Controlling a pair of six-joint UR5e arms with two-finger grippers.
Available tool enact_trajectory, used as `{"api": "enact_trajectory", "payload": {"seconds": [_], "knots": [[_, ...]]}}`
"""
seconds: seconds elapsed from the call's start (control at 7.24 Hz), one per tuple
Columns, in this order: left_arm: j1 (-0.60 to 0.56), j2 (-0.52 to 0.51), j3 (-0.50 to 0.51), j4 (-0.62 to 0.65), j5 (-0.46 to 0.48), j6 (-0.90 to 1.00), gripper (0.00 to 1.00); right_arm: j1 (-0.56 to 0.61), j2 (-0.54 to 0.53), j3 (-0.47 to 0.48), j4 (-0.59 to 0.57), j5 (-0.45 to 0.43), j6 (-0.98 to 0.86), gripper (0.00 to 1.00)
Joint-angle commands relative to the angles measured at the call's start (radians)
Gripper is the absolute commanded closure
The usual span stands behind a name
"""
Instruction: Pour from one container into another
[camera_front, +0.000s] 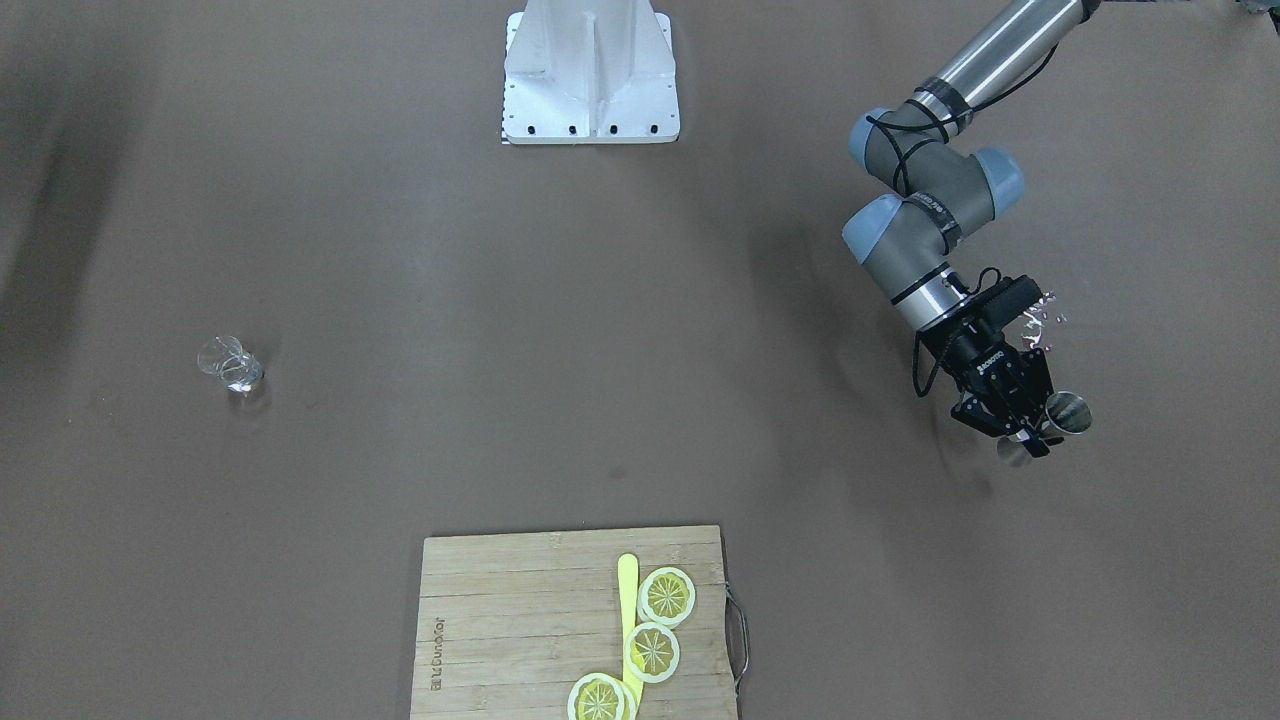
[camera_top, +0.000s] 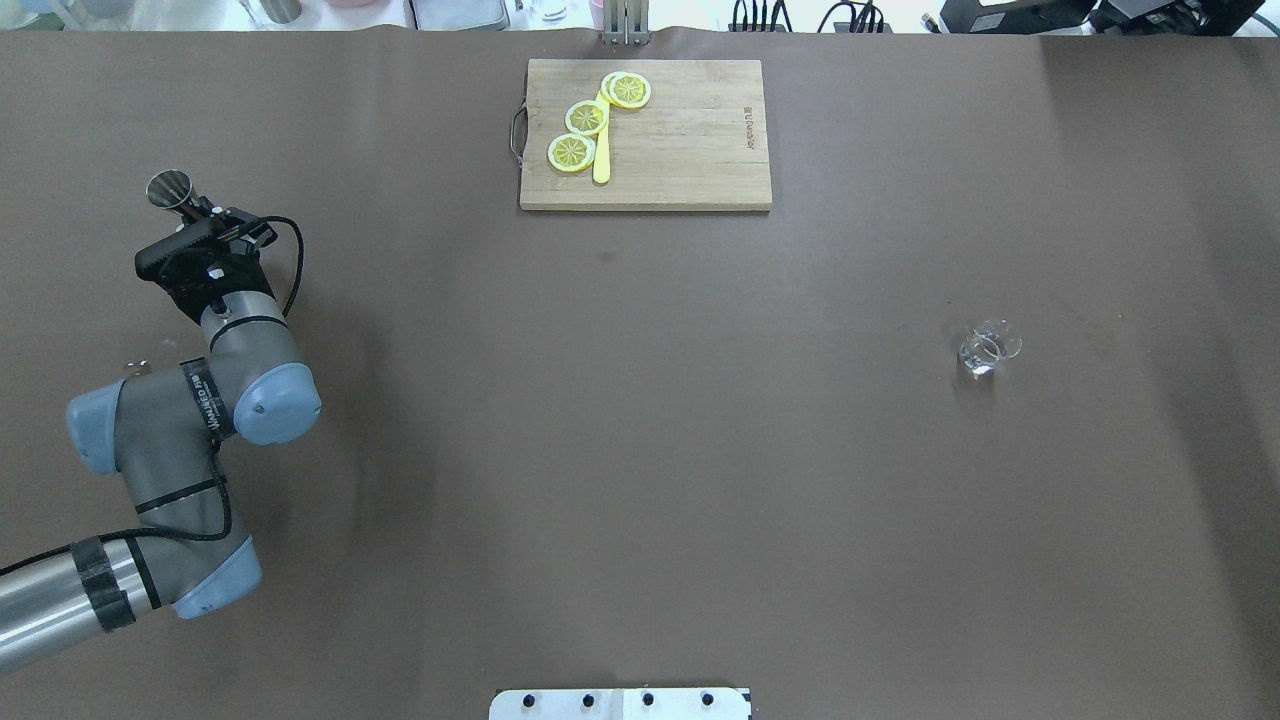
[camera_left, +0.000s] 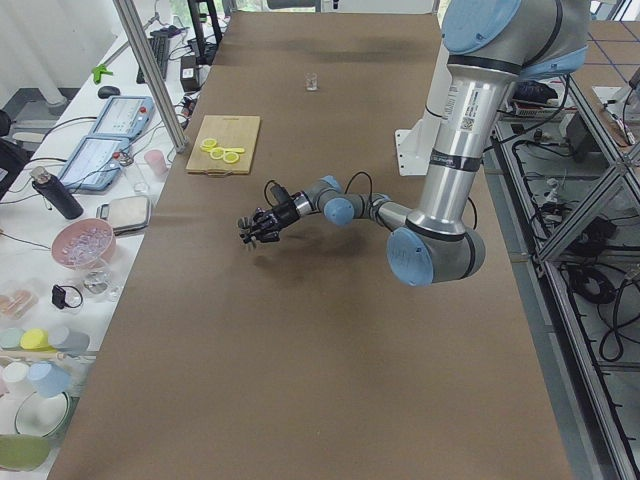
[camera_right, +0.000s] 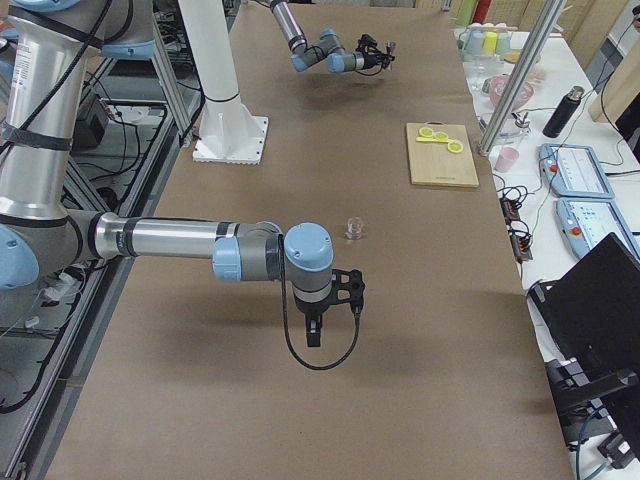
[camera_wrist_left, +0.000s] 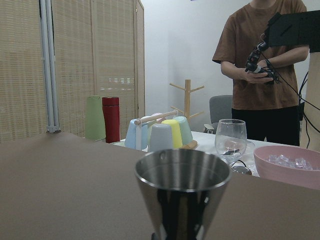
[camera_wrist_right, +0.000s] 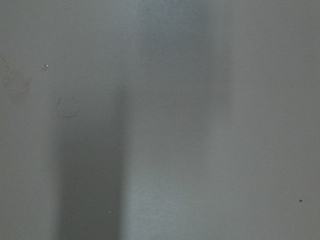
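L arm reaches out over the table's (camera_front: 600, 350) left side. The left tool (camera_front: 1040, 425) lies roughly level and is pinched on the waist of a steel jigger (camera_front: 1068, 412). The jigger is upright w/ mouth up, seen round and open from overhead (camera_top: 170, 188). In the ext. left view a shadow sits under it, so it looks lifted off the table. L wrist cam has the jigger's top cone (camera_wrist_left: 182, 190) at bottom centre, rim level; can't see what's inside.

The glass (camera_front: 230, 363) is small and clear and stands alone on the table's right side, well apart from the jigger, w/ nothing touching it; overhead shows it too (camera_top: 988, 348).

R arm shows only in the ext. right view: forearm stretched over the table, right tool (camera_right: 312, 330) pointing down, near the glass but apart from it. Can't tell if its fingers are spread or together. R wrist cam gives only blurred table surface.

Cutting board (camera_top: 690, 140) lies at the far edge, mid-table, w/ three lemon slices (camera_top: 586, 117) and a yellow stick (camera_top: 602, 165) on its left part.

Behind the jigger in the L wrist cam, off the table: a person (camera_wrist_left: 260, 65) standing w/ a device in hand, a pink bowl (camera_wrist_left: 287, 162), a wine glass (camera_wrist_left: 231, 140) and pastel cups (camera_wrist_left: 160, 135) on a rack.
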Motion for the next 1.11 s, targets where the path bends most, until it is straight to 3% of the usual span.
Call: {"api": "enact_trajectory", "payload": {"seconds": [0.0, 0.97], "knots": [[-0.008, 0.016, -0.005, -0.015, -0.001, 0.018, 1.0, 0.0, 0.006, 0.004, 0.001, 0.009, -0.021, 0.0], [0.001, 0.045, 0.034, -0.068, -0.009, -0.051, 1.0, 0.003, -0.019, -0.026, -0.014, 0.026, -0.023, 0.0]]}}
